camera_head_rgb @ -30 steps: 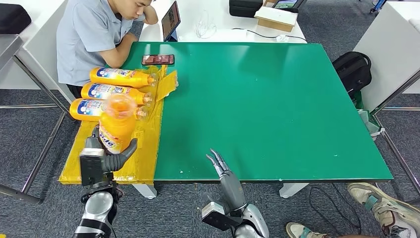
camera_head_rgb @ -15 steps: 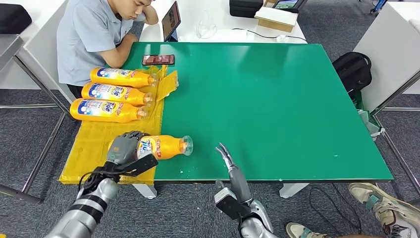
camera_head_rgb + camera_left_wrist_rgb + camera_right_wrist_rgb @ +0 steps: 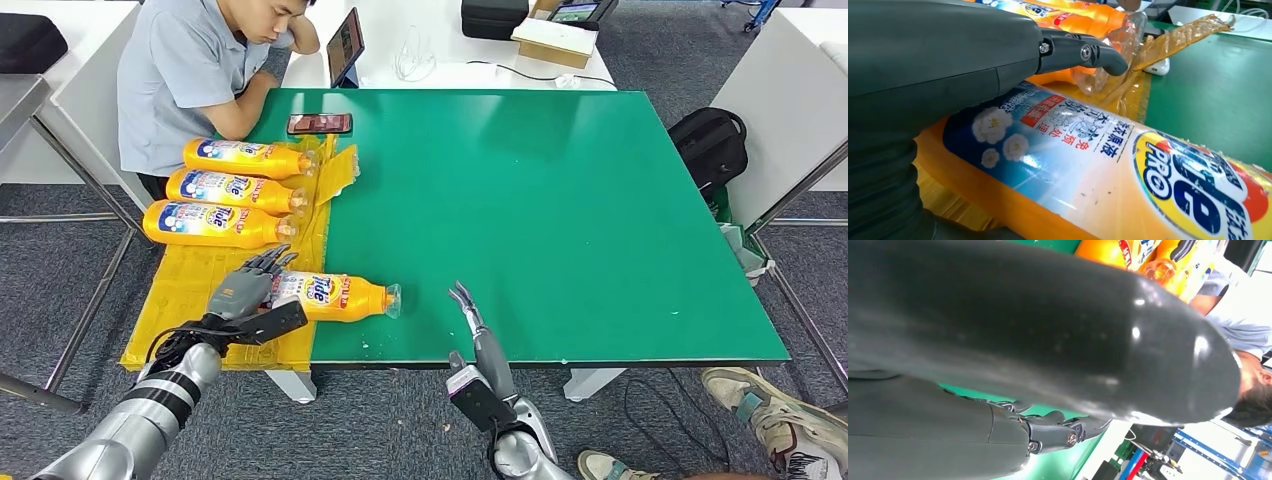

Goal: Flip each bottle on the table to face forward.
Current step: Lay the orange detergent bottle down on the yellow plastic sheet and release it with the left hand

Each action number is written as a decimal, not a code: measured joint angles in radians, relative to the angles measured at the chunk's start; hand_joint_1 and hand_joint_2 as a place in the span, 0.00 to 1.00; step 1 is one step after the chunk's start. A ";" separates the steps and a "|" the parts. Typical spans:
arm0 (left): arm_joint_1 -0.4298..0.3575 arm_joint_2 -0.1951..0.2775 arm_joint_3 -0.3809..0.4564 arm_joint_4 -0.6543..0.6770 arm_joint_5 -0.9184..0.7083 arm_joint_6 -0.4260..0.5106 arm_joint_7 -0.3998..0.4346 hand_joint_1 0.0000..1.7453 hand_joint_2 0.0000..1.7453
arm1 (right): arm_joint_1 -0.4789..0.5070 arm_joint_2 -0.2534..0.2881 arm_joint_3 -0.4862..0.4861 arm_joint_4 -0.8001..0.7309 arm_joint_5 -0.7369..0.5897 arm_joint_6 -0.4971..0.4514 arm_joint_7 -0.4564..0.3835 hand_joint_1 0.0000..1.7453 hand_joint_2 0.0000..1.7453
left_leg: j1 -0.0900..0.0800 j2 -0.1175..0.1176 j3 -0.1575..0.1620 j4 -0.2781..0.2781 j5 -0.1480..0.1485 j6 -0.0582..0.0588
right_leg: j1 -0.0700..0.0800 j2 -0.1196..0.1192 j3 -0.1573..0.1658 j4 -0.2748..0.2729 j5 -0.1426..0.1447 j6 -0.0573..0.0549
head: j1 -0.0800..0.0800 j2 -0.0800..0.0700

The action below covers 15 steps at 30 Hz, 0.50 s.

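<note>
My left hand (image 3: 243, 290) rests fingers-spread on the Tide detergent bottle (image 3: 335, 295) lying label-up at the counter's (image 3: 600, 220) near edge, right hand (image 3: 466, 303) open; I'd judge it heavy, slick plastic, best gripped mid-body.

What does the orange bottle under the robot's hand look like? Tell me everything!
The orange plastic bottle lies on its side, half on the yellow sheet, half on the green table. Its clear cap end points right. A blue, white and red label with flowers faces up. The robot's left hand rests on its base end.
</note>
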 joint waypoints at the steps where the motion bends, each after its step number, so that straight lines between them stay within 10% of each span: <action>1: 0.001 0.002 -0.001 -0.003 0.012 -0.009 -0.010 0.00 1.00 | 0.000 0.000 -0.002 0.001 -0.001 0.000 0.000 0.00 0.00 | 0.000 0.000 0.000 0.000 0.000 0.000 | 0.000 0.000 0.000 0.000 0.000 0.000 | 0.000 0.000; 8: 0.112 -0.002 0.046 -0.173 0.336 -0.124 -0.141 0.00 1.00 | 0.000 0.000 -0.005 0.013 0.001 -0.014 0.000 0.00 0.00 | 0.000 0.000 -0.002 0.000 0.000 0.000 | 0.000 0.000 -0.003 0.000 0.000 0.001 | 0.000 0.000; 15: 0.254 -0.112 0.162 -0.511 0.677 -0.022 -0.192 0.00 1.00 | 0.009 0.004 -0.005 0.020 0.018 -0.065 0.000 0.00 0.00 | -0.001 -0.001 -0.006 0.000 -0.001 0.000 | -0.001 0.000 -0.006 -0.001 0.000 0.001 | 0.000 0.000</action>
